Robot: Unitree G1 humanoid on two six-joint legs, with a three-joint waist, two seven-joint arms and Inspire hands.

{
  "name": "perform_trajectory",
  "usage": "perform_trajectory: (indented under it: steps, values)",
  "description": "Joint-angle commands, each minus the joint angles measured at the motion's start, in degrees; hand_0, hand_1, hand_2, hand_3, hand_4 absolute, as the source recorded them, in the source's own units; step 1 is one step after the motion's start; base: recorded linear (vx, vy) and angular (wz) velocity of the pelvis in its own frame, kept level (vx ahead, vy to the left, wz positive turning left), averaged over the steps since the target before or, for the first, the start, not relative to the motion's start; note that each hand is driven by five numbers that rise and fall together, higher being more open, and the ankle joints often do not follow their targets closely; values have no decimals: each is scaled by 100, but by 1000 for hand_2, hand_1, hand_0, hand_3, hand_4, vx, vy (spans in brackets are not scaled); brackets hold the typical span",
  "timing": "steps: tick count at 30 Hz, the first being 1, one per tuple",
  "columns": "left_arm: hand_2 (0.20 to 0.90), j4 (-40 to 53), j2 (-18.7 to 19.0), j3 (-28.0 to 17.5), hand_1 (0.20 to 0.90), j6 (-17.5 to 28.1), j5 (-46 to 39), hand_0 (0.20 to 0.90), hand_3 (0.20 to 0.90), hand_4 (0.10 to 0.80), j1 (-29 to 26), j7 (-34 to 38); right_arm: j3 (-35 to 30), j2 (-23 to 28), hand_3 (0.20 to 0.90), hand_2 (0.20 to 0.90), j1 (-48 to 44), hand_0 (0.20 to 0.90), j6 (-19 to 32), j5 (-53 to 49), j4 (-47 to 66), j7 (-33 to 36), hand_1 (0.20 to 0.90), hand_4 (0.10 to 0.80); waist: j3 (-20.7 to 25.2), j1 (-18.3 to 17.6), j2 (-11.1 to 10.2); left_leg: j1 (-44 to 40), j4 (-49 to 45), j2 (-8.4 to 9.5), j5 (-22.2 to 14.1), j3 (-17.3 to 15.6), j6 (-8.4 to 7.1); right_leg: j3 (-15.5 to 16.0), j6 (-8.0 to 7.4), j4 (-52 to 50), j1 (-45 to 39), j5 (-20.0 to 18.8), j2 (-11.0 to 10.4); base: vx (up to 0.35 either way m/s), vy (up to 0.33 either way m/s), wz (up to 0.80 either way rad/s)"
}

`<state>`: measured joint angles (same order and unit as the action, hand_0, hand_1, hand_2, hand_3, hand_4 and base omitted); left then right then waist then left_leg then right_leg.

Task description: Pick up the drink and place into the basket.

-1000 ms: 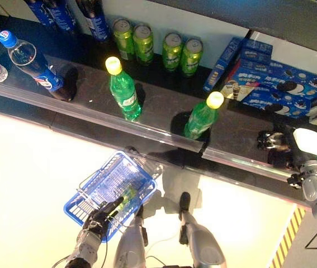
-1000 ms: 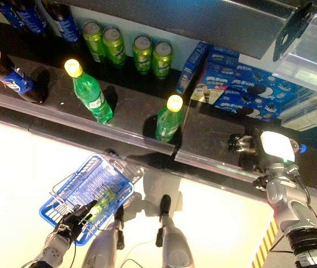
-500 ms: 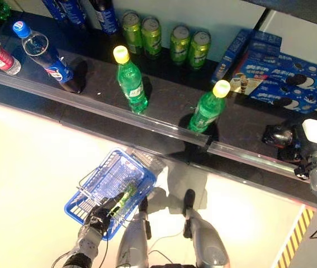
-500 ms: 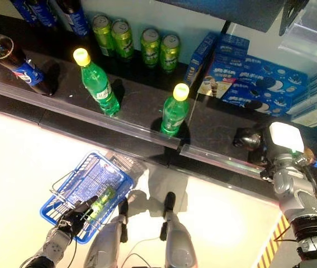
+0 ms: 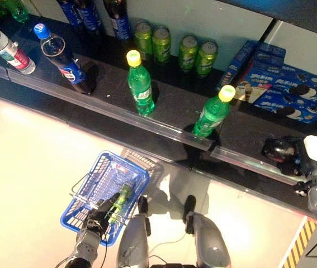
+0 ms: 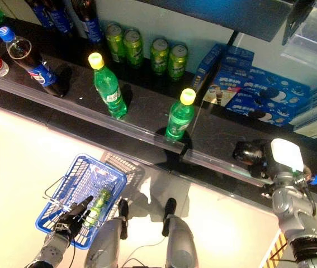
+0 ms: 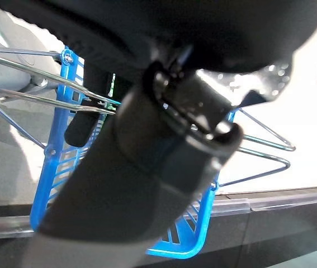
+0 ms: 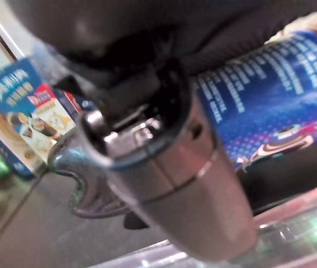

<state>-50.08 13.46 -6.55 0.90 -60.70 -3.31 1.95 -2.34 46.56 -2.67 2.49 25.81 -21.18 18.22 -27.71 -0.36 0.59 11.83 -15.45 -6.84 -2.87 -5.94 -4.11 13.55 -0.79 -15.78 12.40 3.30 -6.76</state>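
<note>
A blue wire basket [image 5: 130,163] hangs at the lower left, and my left hand [image 5: 98,216] is shut on its metal handles [image 7: 24,100]. A small green bottle [image 5: 122,196] lies inside it. My right hand [image 5: 292,153], with its white thumb cover, rests on the right end of the dark shelf. It is curled round a drink with a blue label [image 8: 270,89]. A blue cap [image 6: 313,180] shows beside that wrist. Most of this drink is hidden behind the hand.
On the shelf stand two green bottles [image 5: 140,84] [image 5: 211,114], a cola bottle [image 5: 66,58], several green cans [image 5: 175,47] and blue biscuit boxes [image 5: 281,89]. A clear rail [image 5: 147,120] runs along the shelf's front edge. Yellow-black striping [image 5: 295,248] marks the floor at lower right.
The camera has shifted, so the shelf sits further right in the picture. The basket stays in my left hand. My right hand has drawn slightly towards the shelf's front rail.
</note>
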Motion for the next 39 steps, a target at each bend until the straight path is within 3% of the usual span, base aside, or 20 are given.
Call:
perform_trajectory:
  steps: [1, 2, 9, 16, 22, 24, 27, 28, 39]
  values:
    - [300, 677, 230, -182, 300, 548, -3, 300, 200, 100, 964, -159, -508, 400, 200, 300, 451, 300, 558, -221, 1111, 294, 300, 100, 602, -178, -134, 507, -795, -296, 697, -41, -166, -283, -22, -38, -443, 188, 57, 168, 75, -5]
    - [300, 705, 168, -322, 300, 529, 35, 300, 200, 100, 1120, -131, -835, 369, 200, 300, 676, 300, 782, -412, 1596, 72, 300, 100, 724, -212, -139, 397, -799, -322, 780, -78, -195, -324, -22, 9, -619, 214, 77, 182, 76, -2]
    - [300, 647, -52, -543, 300, 512, 176, 300, 200, 100, 1502, -104, -1453, 121, 200, 300, 1256, 300, 1287, -1002, 2676, -469, 300, 100, 1173, -248, -138, -174, -593, -372, 891, -245, -234, -425, -32, 261, -1212, 247, 136, 164, 60, -14]
    - [300, 519, -109, -647, 300, 506, 265, 300, 200, 100, 1615, -106, -1726, 80, 200, 300, 1385, 300, 1490, -1407, 3082, -643, 300, 100, 1487, -244, -160, -594, -333, -404, 915, -345, -252, -463, -57, 477, -1574, 211, 169, 98, 30, -7]
    - [300, 529, -136, -685, 300, 656, 197, 300, 200, 100, 1638, -185, -1821, -47, 200, 300, 1421, 300, 1772, -2348, 3606, -1491, 300, 100, 1630, -275, -164, -801, -202, -409, 944, -394, -264, -534, -60, 556, -1702, 194, 201, 31, 15, -1]
    - [300, 625, -182, -663, 300, 794, 139, 300, 200, 100, 1654, -254, -1635, -191, 200, 300, 1328, 300, 1808, -3167, 3902, -2342, 300, 100, 1682, -260, -159, -854, -160, -402, 972, -389, -269, -547, -53, 591, -1745, 191, 207, 2, 35, -1]
    - [300, 684, -193, -629, 300, 893, 117, 300, 200, 100, 1667, -330, -1488, -272, 200, 300, 1260, 300, 1805, -3645, 4053, -2817, 300, 100, 1696, -245, -155, -860, -153, -392, 993, -374, -276, -558, -47, 600, -1755, 193, 210, -2, 11, 0]
    - [300, 757, -181, -587, 300, 983, 67, 300, 200, 100, 1673, -416, -1272, -366, 200, 300, 1135, 300, 1686, -4330, 4194, -3371, 300, 100, 1710, -213, -146, -863, -168, -391, 1023, -363, -277, -547, -30, 599, -1778, 204, 210, -7, 43, -1]
    - [300, 1160, -183, -173, 300, 1400, -58, 300, 200, 100, 1679, -786, -192, -976, 200, 300, 515, 300, 1041, -5621, 4536, -4634, 300, 100, 1761, 11, -49, -793, -81, -331, 1208, -221, -312, -442, -3, 664, -1836, 191, 166, -9, 51, 2]
